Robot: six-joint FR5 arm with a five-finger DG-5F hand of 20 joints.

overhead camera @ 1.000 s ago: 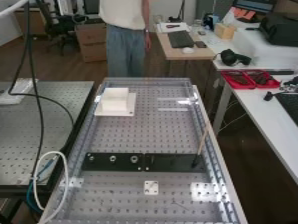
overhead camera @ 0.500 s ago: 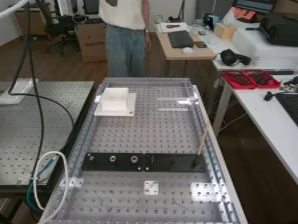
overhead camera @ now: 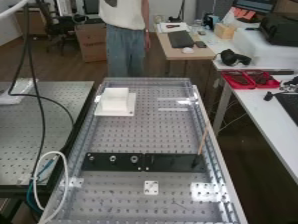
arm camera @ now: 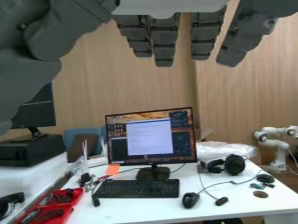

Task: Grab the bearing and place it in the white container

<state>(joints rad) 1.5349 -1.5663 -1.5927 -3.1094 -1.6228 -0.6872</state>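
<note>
In the high view, three small round metal pieces are set in a row on the left half of a black strip (overhead camera: 174, 163) across the bench; the rightmost one, a ring like a bearing (overhead camera: 134, 159), lies nearest the strip's middle. The white container (overhead camera: 115, 100) stands on a pale base plate at the bench's far left. Seen in the wrist view, the hand (arm camera: 163, 42) has its fingers extended and spread a little, with nothing between them, and it faces a desk away from the bearing and the container.
A thin wooden stick (overhead camera: 202, 141) stands tilted at the strip's right end. A small white plate (overhead camera: 151, 187) lies in front of the strip. Raised rails edge the perforated bench. Black cables (overhead camera: 41, 117) and a white hose (overhead camera: 64, 172) hang along its left side.
</note>
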